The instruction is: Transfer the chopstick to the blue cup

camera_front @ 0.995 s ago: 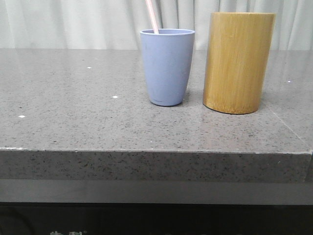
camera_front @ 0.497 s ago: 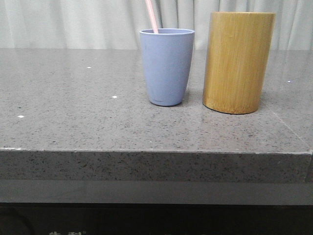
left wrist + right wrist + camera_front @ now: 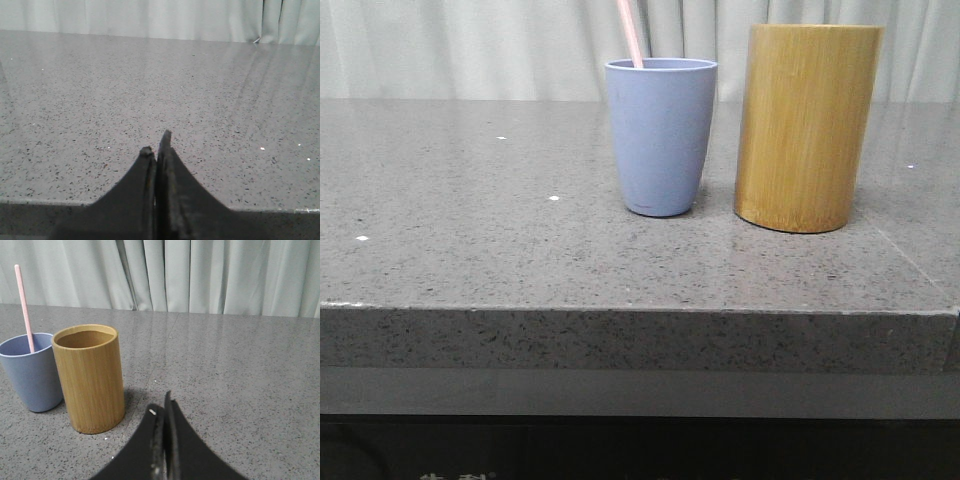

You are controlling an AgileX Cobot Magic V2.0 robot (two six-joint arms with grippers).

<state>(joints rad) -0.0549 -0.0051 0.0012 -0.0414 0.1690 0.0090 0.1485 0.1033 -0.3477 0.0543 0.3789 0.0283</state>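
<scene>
While you are looking forward over the table [image 3: 470, 250], the chopstick [image 3: 630, 33] is standing inside the blue cup [image 3: 660, 135], leaning toward the robot's left and sticking out well above the rim. The blue cup is sitting upright on the grey speckled table, just beside the bamboo cylinder [image 3: 807, 127], which is standing taller on its right with a narrow gap between them. A pale curtain [image 3: 470, 45] is hanging behind the table.

From the right wrist camera you are seeing the right end effector [image 3: 161, 412] with its two dark fingers pressed together and nothing between them, hovering near the bamboo cylinder [image 3: 90, 377] but not touching it. Beyond that cylinder, the blue cup [image 3: 31, 371] is holding the chopstick [image 3: 23, 305], whose lower end is resting inside against the cup wall.

From the left wrist camera you are seeing the left end effector [image 3: 156, 147] with its fingers closed together, gripping nothing, poised over a bare stretch of table [image 3: 100, 90].
</scene>
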